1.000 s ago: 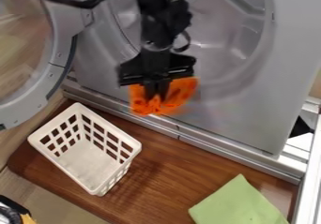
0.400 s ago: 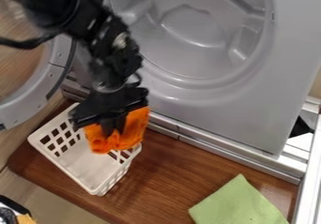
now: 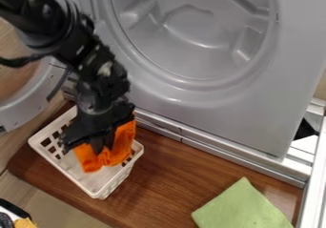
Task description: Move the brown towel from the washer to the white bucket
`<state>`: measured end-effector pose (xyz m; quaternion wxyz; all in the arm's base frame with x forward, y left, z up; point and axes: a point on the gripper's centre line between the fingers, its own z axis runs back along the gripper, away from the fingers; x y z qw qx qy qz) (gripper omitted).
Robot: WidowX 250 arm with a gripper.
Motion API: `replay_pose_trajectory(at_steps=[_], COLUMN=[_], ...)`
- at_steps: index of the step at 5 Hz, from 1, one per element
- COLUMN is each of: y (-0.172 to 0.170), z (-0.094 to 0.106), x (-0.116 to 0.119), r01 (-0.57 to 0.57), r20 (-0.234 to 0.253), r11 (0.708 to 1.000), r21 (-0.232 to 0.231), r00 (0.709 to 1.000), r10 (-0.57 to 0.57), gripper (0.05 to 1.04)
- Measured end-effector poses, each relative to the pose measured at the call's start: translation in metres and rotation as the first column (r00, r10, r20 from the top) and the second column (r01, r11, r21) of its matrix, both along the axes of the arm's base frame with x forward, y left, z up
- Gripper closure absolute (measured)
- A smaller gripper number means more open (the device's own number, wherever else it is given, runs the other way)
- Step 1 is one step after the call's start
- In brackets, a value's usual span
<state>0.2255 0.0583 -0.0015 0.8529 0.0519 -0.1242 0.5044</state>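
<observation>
Towel, orange to our eyes, hangs left of centre in the frame, pinched between the fingers, over the white bucket. We see it slant from lower left to upper right, across the bucket's longer sides. Before letting go, we judge, a small shift to the lower left would keep its upper-right end from catching.

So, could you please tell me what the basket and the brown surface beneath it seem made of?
The white basket looks like smooth moulded plastic, given its regular openings and rounded corners. The brown surface looks like lightly glossy wood, from its streaky grain, though it could be laminate.
</observation>
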Motion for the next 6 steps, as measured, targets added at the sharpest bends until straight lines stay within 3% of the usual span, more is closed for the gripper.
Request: replay_pose_trajectory(at_steps=[1,2,3,4,6], y=[0.003,0.005,0.006,0.004,-0.002], z=[-0.015,-0.033,-0.042,-0.041,-0.036], x=[-0.002,0.001,0.006,0.013,0.023], r01=[-0.015,-0.043,-0.038,-0.02,0.006], r20=[-0.025,-0.021,-0.066,-0.071,-0.079], r11=[1.0,0.999,0.999,0.999,0.999], r21=[0.0,-0.033,-0.016,-0.027,-0.045], r00=[1.0,0.999,0.997,0.997,0.997], r10=[0.015,0.042,0.037,0.018,-0.009], gripper=[1.013,1.013,0.994,0.832,0.262])
